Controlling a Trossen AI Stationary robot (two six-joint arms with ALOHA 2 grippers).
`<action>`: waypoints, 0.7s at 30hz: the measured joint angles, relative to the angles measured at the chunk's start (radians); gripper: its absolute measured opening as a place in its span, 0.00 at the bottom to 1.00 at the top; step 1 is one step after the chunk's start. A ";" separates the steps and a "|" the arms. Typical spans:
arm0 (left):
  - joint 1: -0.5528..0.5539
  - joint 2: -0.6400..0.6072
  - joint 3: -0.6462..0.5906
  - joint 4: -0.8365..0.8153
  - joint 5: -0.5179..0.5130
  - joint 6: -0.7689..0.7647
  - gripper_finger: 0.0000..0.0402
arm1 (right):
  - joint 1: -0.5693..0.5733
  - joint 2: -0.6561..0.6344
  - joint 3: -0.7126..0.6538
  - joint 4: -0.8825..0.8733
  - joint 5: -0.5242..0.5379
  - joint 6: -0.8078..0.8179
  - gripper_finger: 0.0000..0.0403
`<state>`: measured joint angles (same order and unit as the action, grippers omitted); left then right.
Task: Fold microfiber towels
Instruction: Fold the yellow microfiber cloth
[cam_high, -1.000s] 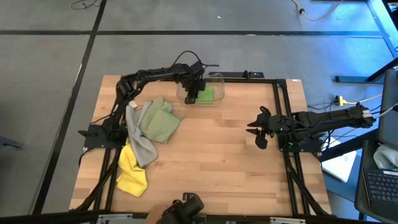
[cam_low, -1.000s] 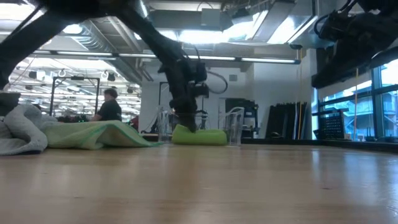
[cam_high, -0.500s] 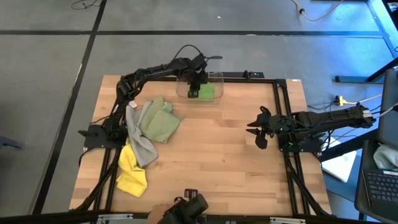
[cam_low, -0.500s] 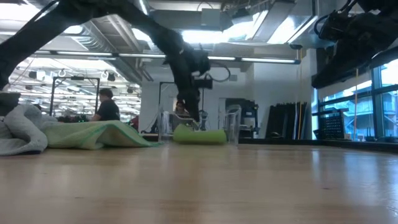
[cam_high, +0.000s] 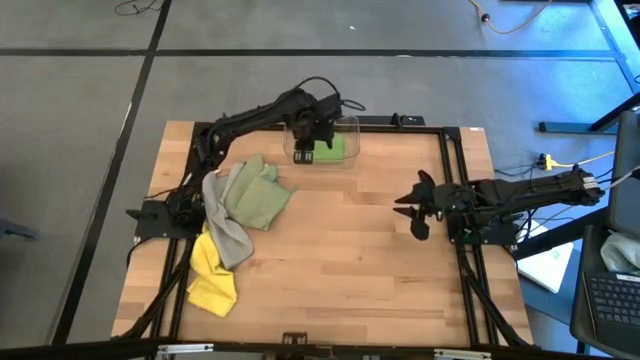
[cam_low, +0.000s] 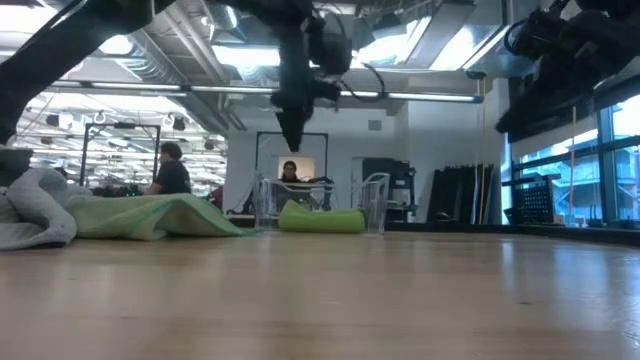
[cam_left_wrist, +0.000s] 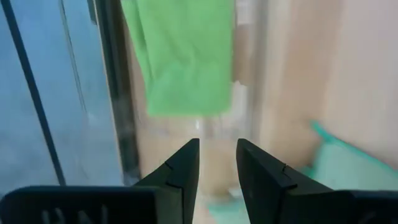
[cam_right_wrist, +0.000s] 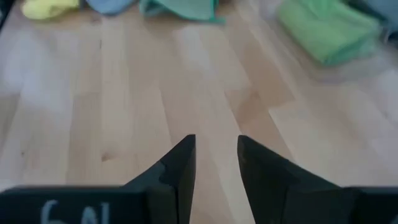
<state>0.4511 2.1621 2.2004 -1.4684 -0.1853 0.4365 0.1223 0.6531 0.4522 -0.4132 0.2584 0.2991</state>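
on counter, far edge: folded bright green microfiber towel (cam_high: 329, 150) in clear plastic bin (cam_high: 349, 124)
left hand (cam_high: 303, 153): narrowly parted, empty, above bin
right hand (cam_high: 412, 211): narrowly parted, empty, waiting
handling: soft, light, limp; pinch a corner

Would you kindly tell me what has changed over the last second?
The left gripper has risen clear of the bright green towel, leaving it folded in the clear plastic bin. The right gripper and the three piled towels stayed put.
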 joint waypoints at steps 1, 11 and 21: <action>-0.010 -0.014 0.010 -0.034 -0.002 -0.045 0.24 | 0.000 0.005 0.000 0.015 0.007 -0.017 0.30; -0.188 -0.296 -0.168 -0.098 -0.068 -0.487 0.20 | 0.000 0.114 -0.175 0.364 0.008 -0.071 0.30; -0.538 -0.588 -0.763 0.272 -0.172 -0.950 0.19 | 0.000 0.166 -0.319 0.778 -0.050 -0.240 0.30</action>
<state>-0.0874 1.5739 1.4371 -1.1963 -0.3573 -0.5131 0.1223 0.8192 0.1332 0.3651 0.2083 0.0591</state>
